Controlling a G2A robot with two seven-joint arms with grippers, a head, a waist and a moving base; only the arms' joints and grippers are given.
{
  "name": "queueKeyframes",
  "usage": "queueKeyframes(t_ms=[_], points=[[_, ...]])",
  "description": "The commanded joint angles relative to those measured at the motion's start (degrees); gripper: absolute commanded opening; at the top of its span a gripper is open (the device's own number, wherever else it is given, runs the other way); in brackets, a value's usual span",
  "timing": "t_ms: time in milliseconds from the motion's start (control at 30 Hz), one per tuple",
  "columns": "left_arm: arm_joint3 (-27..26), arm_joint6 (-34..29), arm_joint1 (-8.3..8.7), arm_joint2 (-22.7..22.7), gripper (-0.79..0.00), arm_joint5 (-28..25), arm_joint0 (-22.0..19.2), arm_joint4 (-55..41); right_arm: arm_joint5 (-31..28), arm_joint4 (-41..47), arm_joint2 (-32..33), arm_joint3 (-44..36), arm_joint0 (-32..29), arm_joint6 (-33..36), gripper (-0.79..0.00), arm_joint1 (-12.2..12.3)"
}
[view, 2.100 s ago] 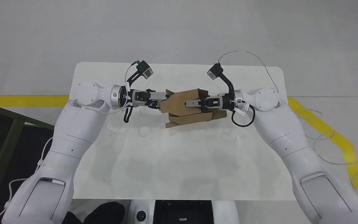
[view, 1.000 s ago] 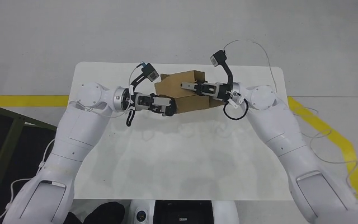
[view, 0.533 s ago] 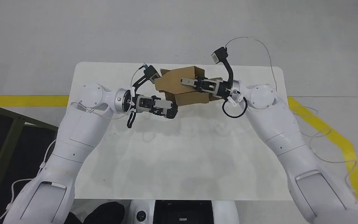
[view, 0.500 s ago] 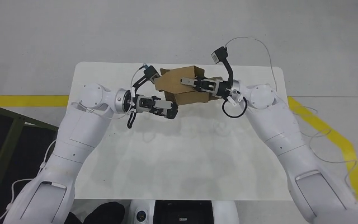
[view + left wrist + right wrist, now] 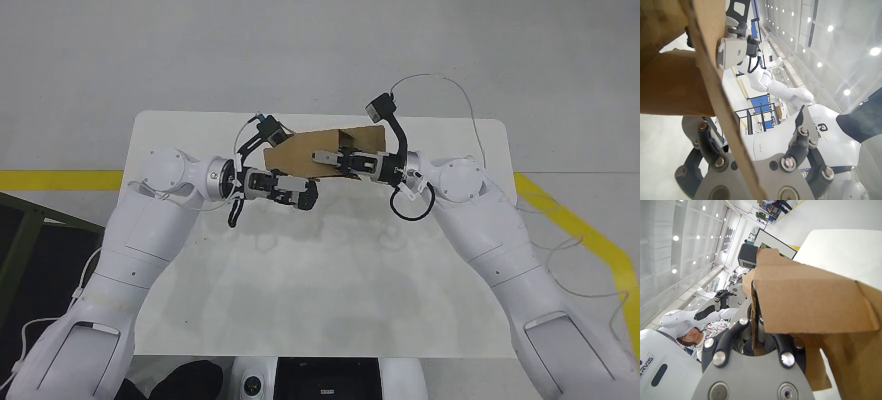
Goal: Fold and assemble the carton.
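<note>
**A:** What is the setting?

**B:** A white table (image 5: 330, 300) on a grey floor, seen from above. A brown cardboard carton (image 5: 300, 150), partly unfolded, is near the table's 12 o'clock edge, between two arms.

**A:** Which arm holds it?

**B:** The right gripper (image 5: 322, 157) comes in from 3 o'clock, with its fingers clamped on a carton wall. The left gripper (image 5: 303, 197) is at the carton's 7 o'clock, fingers apart.

**A:** Do the wrist views add anything?

**B:** Yes. The right wrist view shows the wall's raw edge pinched between that gripper's fingers, which the top view hides under a flap. The left wrist view shows a panel edge running between the left gripper's spread fingers (image 5: 802, 121), with one finger well off the cardboard. It also shows a right finger pressed flat against that panel.

**A:** How much room is there around it?

**B:** The carton is close to the 12 o'clock edge. The 3, 6 and 9 o'clock edges are well apart from both grippers. I cannot tell whether the carton touches the tabletop.
</note>
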Motion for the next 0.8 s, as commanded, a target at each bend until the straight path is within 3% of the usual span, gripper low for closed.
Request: queueKeyframes(t_ms=[0, 767], points=[[-0.1, 0.1, 0.06, -0.2, 0.0, 0.0, 0.0, 0.2, 0.1, -0.2, 0.1, 0.0, -0.1, 0.1, -0.785, 0.0], [-0.1, 0.4, 0.49, -1.7, 0.0, 0.3, 0.3, 1.0, 0.7, 0.3, 2.9, 1.9, -0.6, 1.7, -0.785, 0.2]])
